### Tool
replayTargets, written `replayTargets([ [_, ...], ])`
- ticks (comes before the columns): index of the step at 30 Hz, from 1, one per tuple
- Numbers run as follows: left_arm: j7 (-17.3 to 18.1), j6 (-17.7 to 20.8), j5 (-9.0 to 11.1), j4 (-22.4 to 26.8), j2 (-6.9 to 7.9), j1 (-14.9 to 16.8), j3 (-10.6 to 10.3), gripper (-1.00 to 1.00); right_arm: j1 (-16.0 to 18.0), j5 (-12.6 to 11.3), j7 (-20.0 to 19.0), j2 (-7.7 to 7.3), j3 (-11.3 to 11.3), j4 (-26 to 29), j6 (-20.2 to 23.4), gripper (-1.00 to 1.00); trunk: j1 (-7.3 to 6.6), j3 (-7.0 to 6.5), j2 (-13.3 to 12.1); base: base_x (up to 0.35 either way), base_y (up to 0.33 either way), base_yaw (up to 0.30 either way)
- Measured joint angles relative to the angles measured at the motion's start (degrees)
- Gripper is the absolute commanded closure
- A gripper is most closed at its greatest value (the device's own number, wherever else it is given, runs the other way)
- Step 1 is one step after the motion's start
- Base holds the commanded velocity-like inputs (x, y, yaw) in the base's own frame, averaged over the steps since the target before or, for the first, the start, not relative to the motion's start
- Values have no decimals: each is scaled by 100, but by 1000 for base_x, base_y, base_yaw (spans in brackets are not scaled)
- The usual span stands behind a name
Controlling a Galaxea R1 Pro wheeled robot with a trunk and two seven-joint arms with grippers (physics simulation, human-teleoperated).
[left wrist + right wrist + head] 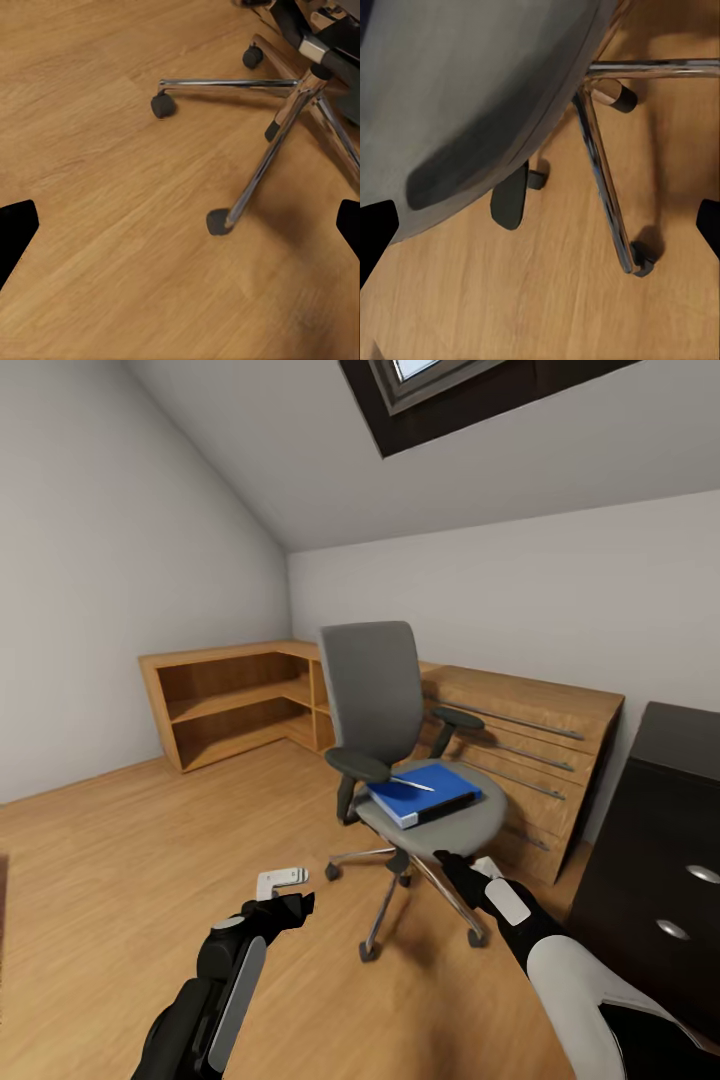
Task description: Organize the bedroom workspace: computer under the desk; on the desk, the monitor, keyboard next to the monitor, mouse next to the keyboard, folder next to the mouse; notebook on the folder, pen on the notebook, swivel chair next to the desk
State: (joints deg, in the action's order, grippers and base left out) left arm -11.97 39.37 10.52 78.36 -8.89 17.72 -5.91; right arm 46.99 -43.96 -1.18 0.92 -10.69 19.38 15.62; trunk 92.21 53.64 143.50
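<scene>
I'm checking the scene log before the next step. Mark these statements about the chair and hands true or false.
1. The blue folder lies on the swivel chair seat. True.
2. A pen rests on top of the folder. True.
3. The right hand grips the folder. False: it is near the seat's front edge, holding nothing.
4. The left hand rests on the seat. False: it hangs over the wooden floor.
5. The chair is tipped over. False: it stands upright.
</scene>
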Motion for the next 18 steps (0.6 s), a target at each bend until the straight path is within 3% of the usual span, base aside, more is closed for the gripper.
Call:
replayTargets([
  [11, 1, -2, 1, -2, 0, 0, -1, -100, 0, 0, -2, 10, 2, -1, 0, -100, 2, 0, -1, 9, 20, 0],
  [18, 1, -2, -1, -2, 0, 0, -1, -100, 1, -1, -3, 10, 2, -1, 0, -100, 5, 0, -1, -209, 0, 0],
])
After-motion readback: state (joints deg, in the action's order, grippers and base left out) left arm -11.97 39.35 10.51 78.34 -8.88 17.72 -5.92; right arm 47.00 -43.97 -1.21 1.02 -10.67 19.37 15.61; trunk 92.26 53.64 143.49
